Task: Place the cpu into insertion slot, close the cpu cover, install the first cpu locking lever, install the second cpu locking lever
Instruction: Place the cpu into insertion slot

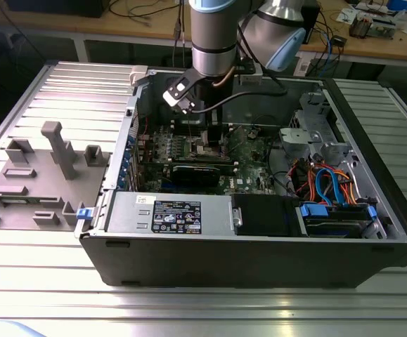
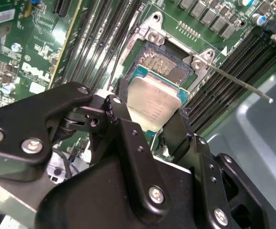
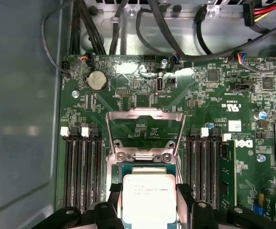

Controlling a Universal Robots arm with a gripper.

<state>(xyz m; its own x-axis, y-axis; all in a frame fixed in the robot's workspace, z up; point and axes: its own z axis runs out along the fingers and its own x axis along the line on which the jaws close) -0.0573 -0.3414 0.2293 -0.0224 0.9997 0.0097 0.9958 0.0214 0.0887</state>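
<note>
Two black fingers (image 2: 175, 131) of the gripper (image 2: 151, 107) are pressed onto opposite edges of the cpu (image 2: 157, 95), so the chip is pinched btwn them w/ its silver top up. In the second wrist view the cpu is held over the open socket (image 2: 168, 64). Whether it touches the socket can't be told, but it is not seated, & part of the gold dots is bare. In the first wrist view the cpu cover (image 3: 145, 113) is swung up & open, tilted at the socket's edge, its square window bare. One thin locking lever (image 2: 238, 83) is seen unhooked, sticking out from a socket corner over the black memory slots (image 3: 83, 167). Those slots are set on both sides of the socket, near the middle of the green motherboard (image 3: 128, 95). In the ext. view the arm (image 1: 214, 35) is seen going down into the open computer case (image 1: 259, 246) near its far edge; the case is laid on the ribbed metal table (image 1: 48, 281)
</note>
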